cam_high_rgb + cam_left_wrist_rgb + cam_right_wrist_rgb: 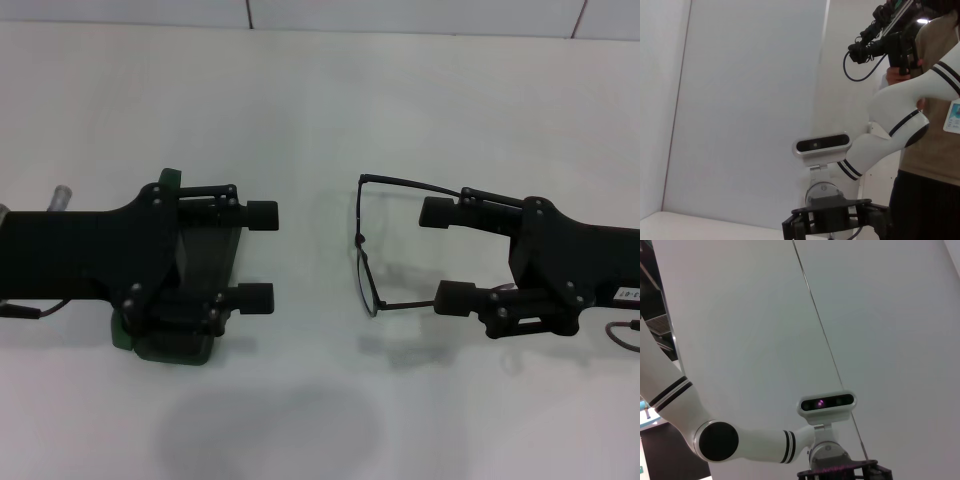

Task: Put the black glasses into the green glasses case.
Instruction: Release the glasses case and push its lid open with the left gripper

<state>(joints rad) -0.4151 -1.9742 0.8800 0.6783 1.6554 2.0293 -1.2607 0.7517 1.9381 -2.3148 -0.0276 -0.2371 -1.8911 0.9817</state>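
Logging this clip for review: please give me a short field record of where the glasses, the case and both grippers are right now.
glasses: black glasses on the white table, temple arms pointing toward the right gripper
case: green glasses case on the table's left side, mostly hidden under the left gripper; open or closed cannot be told
left gripper: left gripper open, above the case
right gripper: right gripper open, fingers high above the temple arm ends, not closed on them
task state: glasses not yet in the case
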